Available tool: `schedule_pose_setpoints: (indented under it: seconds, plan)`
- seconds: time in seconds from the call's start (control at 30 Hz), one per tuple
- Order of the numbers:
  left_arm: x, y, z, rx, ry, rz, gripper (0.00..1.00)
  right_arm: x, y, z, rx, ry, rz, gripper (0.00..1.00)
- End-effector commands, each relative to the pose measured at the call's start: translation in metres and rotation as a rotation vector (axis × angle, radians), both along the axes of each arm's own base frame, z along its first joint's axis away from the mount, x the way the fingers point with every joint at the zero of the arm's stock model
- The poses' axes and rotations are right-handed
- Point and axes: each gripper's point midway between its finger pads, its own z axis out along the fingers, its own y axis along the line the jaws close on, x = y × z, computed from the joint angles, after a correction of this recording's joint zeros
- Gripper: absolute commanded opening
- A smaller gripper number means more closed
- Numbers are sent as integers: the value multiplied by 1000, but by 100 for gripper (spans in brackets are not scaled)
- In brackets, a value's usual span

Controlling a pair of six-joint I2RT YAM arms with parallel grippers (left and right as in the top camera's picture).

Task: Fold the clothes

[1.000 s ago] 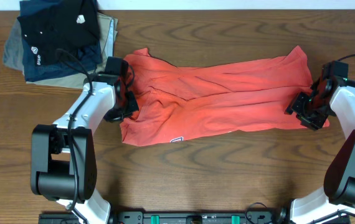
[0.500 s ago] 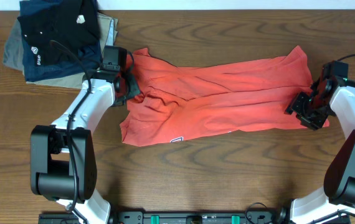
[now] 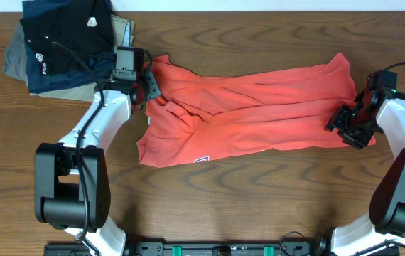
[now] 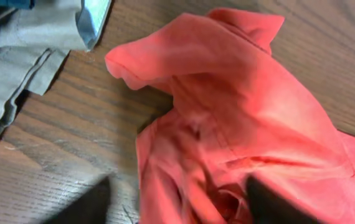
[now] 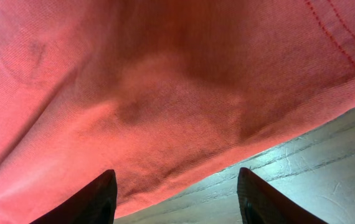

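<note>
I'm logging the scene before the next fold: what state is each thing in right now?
Coral-red cotton T-shirt: laid out flat, wrinkled, bunched at one end, not yet neatly folded.
Left gripper: open, over the bunched end.
Right gripper: open, at the opposite edge.
Stack of black, navy and khaki garments: folded, piled.

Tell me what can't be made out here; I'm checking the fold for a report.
Pile: overhead, cut by the top edge; garment count unclear.
Shirt, right hem: overhead, partly covered by the right hand.
Left hand: left wrist view, fingers blurred and cut by the bottom edge.
</note>
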Motion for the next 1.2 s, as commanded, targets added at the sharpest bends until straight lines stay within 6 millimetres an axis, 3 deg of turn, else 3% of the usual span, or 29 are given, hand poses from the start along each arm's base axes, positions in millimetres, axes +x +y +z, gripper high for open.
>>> schedule_pose_setpoints:
  seconds: [0.0, 0.03, 0.1, 0.17, 0.27, 0.3, 0.37, 0.43, 0.47, 0.57, 0.73, 0.83, 1.0, 1.17]
  plan:
    - [8, 1, 12, 3, -30, 0, 98, -2, 4, -2, -5, 13, 29, 61]
    - [6, 2, 16, 4, -30, 1, 100, -3, 4, -2, -4, 14, 29, 63]
    - [3, 2, 29, 3, -40, 0, 99, -3, 4, -2, -6, 14, 28, 82]
    - [-4, 3, 47, 1, -56, 0, 98, -3, 2, -2, -16, 15, 27, 93]
    - [-33, 3, 68, -7, -18, -9, 96, -3, 2, -2, -16, 14, 26, 96]
    - [-44, 1, 69, -22, 14, -20, 85, -2, 1, -2, -16, 14, 26, 95]
    - [-72, -10, 64, -77, 115, -59, 65, -1, 1, -2, -17, 9, 25, 86]
    - [-97, -23, 50, -128, 226, -97, 39, 0, 1, -2, -19, 3, 26, 66]
    - [-108, -29, 40, -140, 272, -115, 32, 2, 1, -2, -21, -3, 27, 57]
    - [-128, -43, 9, -131, 356, -161, 20, 6, 0, -2, -25, -20, 28, 39]
    - [-136, -60, -24, -114, 414, -210, 19, 9, 0, -1, -28, -31, 26, 2]
    - [-137, -64, -41, -115, 451, -198, 6, 13, -1, -1, -32, -46, 25, 1]
    - [-141, -62, -64, -108, 516, -177, 6, 20, -6, -4, -59, -84, 23, 1]
    - [-146, -56, -79, -79, 563, -164, 6, 15, -9, -25, -89, -102, 7, 1]
